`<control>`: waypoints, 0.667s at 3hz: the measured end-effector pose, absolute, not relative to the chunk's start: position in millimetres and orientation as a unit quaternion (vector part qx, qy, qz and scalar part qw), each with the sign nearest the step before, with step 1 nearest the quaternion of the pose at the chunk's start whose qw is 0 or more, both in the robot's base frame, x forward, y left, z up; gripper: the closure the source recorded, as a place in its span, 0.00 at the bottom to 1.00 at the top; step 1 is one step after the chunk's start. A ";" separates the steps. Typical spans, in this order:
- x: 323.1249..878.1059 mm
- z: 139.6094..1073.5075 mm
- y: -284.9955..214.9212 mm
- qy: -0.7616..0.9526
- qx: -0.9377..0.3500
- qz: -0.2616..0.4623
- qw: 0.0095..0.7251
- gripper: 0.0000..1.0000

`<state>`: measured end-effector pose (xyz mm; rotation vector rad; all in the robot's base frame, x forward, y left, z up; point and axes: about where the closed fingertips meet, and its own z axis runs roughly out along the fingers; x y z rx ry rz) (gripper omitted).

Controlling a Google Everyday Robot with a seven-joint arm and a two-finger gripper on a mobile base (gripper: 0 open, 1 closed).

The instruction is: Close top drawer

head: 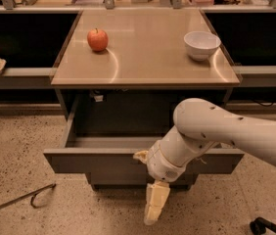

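Observation:
The top drawer (94, 163), a wide grey metal drawer with a plain flat front, stands pulled out from under the table (148, 58). A small white item lies inside at the back left. My gripper (155, 203) hangs pointing down in front of the drawer front, just right of its middle and partly below its lower edge. My white arm (216, 131) reaches in from the right and covers the right part of the drawer front. Whether the wrist touches the front cannot be told.
A red apple (98, 39) and a white bowl (202, 44) sit on the tabletop. Dark shelving runs along both sides. A thin metal rod (20, 199) lies on the floor at lower left. A black wheel (265, 226) shows at lower right.

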<state>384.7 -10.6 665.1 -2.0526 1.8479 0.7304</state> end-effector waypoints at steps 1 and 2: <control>391.9 664.5 -11.1 0.641 -0.712 0.249 0.142 0.00; 414.5 661.5 -13.7 0.643 -0.712 0.244 0.144 0.00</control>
